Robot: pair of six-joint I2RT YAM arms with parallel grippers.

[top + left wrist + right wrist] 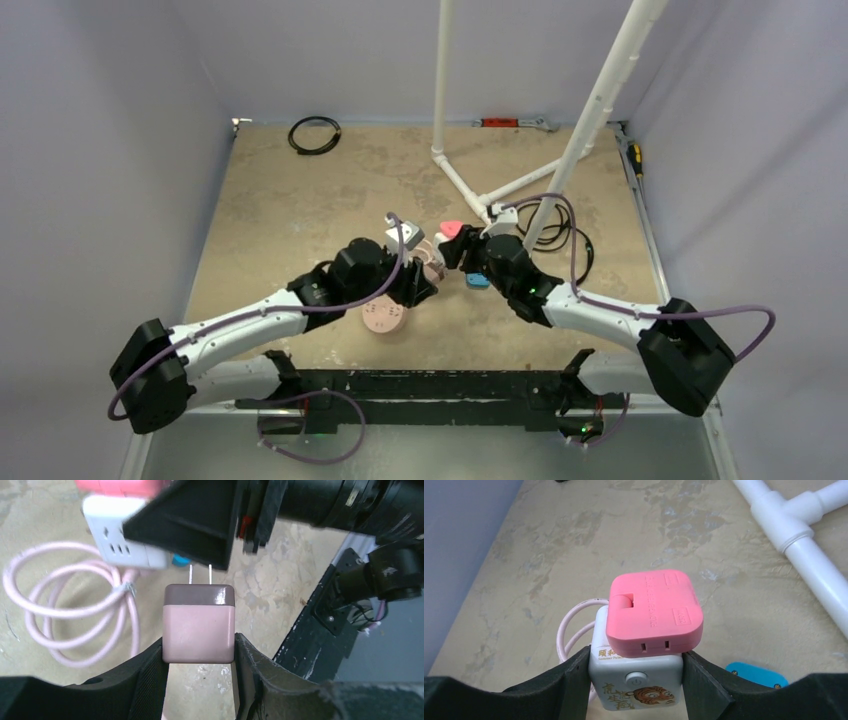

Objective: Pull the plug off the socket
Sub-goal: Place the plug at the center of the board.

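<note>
**Plug Held Clear of Socket, Prongs Bare**

In the left wrist view the plug (199, 630), a pale pink rounded-square block with a darker band at its pronged end, sat low in the centre of the frame. The left fingers (252, 670) were closed against its two sides. Its two metal prongs pointed up the frame, fully exposed and touching nothing.

The socket (120, 540), a white cube with outlet holes in its face, hung at the upper left of that view, near the plug but apart from it. The right fingers (704, 680) were clamped on both sides of it at the bottom centre of the right wrist view, where its near face showed a round button and a tiger print. A coral-pink flat head (654, 612) lay on top of the cube.

A pink cable (45, 615) lay coiled on the counter (549, 555) at the left of the left wrist view. A blue piece (754, 674) lay on the counter at the lower right of the right wrist view, and a white pipe (804, 540) crossed its upper right. In the top view a round pink disc (383, 318) rested just below the left arm's wrist.
</note>
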